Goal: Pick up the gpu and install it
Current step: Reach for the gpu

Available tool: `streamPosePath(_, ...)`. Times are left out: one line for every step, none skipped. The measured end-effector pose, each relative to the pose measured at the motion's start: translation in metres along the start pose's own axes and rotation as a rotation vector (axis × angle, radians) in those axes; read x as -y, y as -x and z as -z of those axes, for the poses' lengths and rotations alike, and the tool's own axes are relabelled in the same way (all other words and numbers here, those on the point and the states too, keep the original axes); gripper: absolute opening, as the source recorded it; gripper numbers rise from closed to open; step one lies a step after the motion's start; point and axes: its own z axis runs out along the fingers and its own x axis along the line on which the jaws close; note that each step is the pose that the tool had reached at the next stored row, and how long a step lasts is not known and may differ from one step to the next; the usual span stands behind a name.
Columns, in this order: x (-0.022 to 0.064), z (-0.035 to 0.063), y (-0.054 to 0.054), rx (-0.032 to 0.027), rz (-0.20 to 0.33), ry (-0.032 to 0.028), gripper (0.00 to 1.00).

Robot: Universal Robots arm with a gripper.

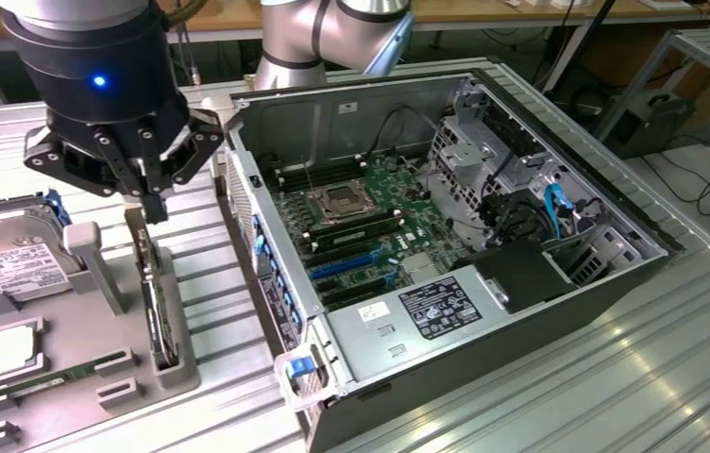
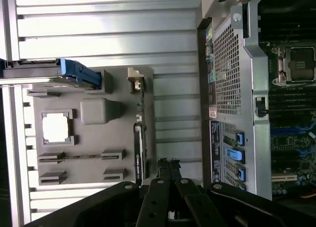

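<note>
Gripper (image 1: 152, 209): jaws pressed together with nothing between them, hanging above the grey holder (image 1: 186, 371).
Gpu (image 1: 154, 302): stands on its long edge in the holder's slot, below the gripper and not grasped; the wrist view shows it just to one side of the fingertips.
Holder: on the desk (image 1: 657, 377), beside the open computer case (image 1: 355, 87).

One gpu (image 1: 154, 302), one hard drive (image 1: 15, 264) (white-labelled), one computer case (image 1: 506, 363), one grey fixture (image 1: 78, 326).
</note>
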Motion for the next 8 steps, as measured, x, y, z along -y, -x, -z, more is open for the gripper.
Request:
streamPosePath(-0.0019,-0.0002,-0.004,0.0000,0.000,0.0000,0.11)
streamPosePath(-0.0038,-0.0003,-0.007,0.0000,0.000,0.0001,0.11)
streamPosePath(-0.0054,-0.0005,-0.011,-0.0001,0.001,0.0000,0.11)
streamPosePath(-0.0058,-0.0006,-0.014,0.0000,0.001,0.0000,0.11)
streamPosePath(-0.0058,-0.0009,-0.017,0.0000,0.001,0.0000,0.11)
streamPosePath(-0.0058,-0.0011,-0.020,0.0000,0.001,0.0000,0.11)
streamPosePath(-0.0061,-0.0013,-0.024,0.0000,0.001,0.0001,0.11)
streamPosePath(-0.0065,-0.0012,-0.028,-0.0002,0.001,-0.0002,0.11)
